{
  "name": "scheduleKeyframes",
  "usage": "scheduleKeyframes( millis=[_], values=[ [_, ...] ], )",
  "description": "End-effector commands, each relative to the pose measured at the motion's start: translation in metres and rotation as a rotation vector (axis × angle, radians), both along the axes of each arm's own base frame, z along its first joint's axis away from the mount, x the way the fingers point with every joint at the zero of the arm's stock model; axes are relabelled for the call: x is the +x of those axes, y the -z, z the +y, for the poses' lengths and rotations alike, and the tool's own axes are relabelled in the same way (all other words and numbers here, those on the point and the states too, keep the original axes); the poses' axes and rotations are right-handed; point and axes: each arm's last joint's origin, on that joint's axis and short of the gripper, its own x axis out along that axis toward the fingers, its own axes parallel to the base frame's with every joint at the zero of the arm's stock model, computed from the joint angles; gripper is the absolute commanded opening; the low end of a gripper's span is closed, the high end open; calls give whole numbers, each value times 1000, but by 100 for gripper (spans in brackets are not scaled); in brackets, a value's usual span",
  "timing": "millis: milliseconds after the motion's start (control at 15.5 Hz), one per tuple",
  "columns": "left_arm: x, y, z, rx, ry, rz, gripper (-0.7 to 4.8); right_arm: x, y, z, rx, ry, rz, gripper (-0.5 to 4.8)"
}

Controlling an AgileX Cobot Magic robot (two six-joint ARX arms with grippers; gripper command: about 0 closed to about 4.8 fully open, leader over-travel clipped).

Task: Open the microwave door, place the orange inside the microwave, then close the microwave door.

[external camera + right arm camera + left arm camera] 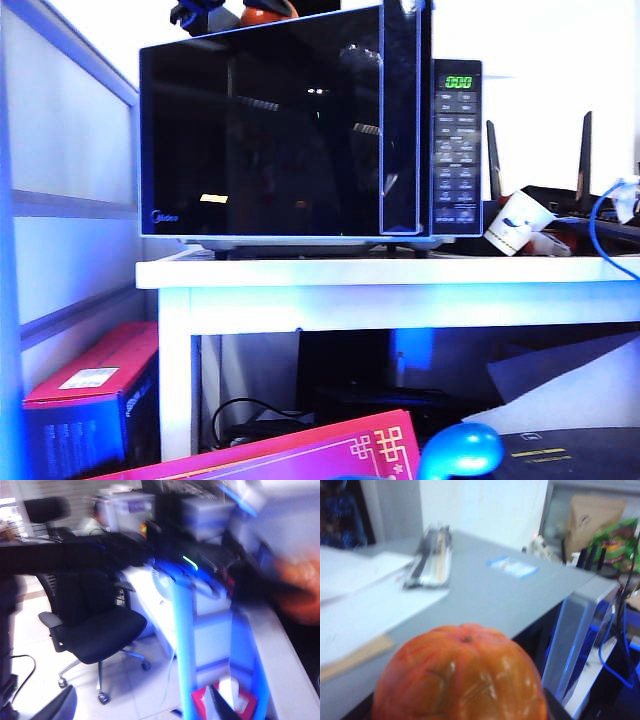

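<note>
The microwave [300, 125] is a big, rigid black box on a white worktop [400, 272]; it should be heavy enough to stay put when pulled on. Its door [265, 125], shut, is slick mirror-like glass with a thin silver rim, a poor surface to grip. The tall narrow handle strip [400, 120] at the door's 3 o'clock edge, just beside the grey keypad [456, 150], is the place to hook.

The orange [460, 675] sits above the microwave's top at 12 o'clock in the exterior view. It is round, ribbed and slightly shiny, probably light and firm but ready to roll; squeeze across its widest part.

Left claw: fingers behind the orange, most likely gripping it. Right claw: fingertips visible in its blurred view, apart, with nothing between them.
</note>
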Motion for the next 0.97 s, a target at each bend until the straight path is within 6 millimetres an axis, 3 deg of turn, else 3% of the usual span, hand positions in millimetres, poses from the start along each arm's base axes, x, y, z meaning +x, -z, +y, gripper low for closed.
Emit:
scheduleKeyframes(
  millis=[65,452,775,968],
  values=[
    [2,4,-1,9,4,23,183,6,3,-11,-2,81,14,336],
    [5,9,-4,12,13,34,182,17,6,-19,-42,442,-61,336],
    [5,10,-4,12,14,35,182,42,24,-24,-115,763,-51,336],
    [5,9,-4,12,14,35,182,59,42,-23,-161,785,-23,336]
  ],
)
